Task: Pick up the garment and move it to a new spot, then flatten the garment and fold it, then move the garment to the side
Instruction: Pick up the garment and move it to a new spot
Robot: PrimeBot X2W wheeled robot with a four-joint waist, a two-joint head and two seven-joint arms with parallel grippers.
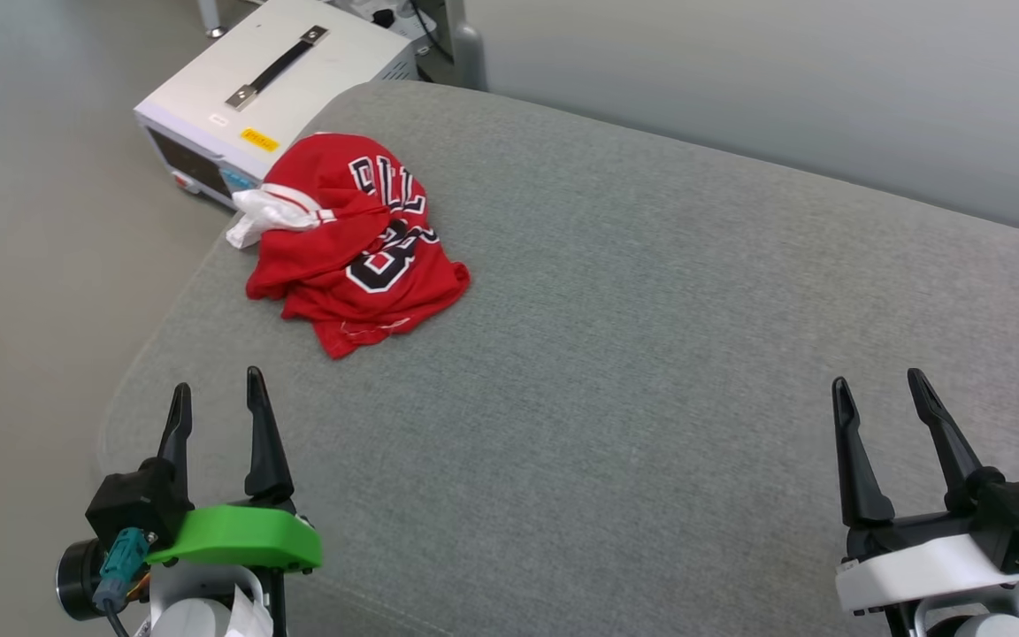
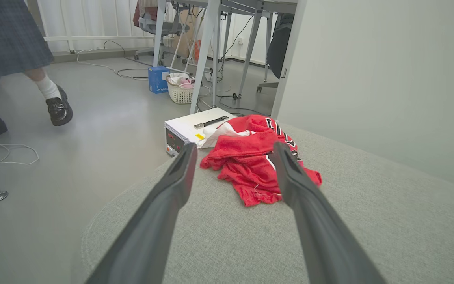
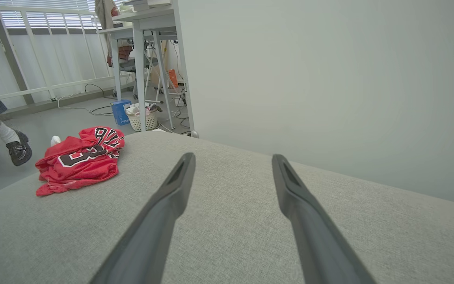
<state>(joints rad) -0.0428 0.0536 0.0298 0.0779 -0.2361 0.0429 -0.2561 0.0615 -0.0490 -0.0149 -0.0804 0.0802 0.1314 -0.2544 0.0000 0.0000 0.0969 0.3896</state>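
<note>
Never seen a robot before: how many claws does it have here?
2. The left gripper at the head view's lower left, the right gripper at its lower right, both open.

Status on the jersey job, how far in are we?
Done: nothing yet. The garment lies crumpled near the far left edge of the grey cushion.
In hand: nothing. The left hand and right hand are both open and clear of it, with the left one nearer.
Left: pick up, relocate, flatten, fold, move aside.
</note>
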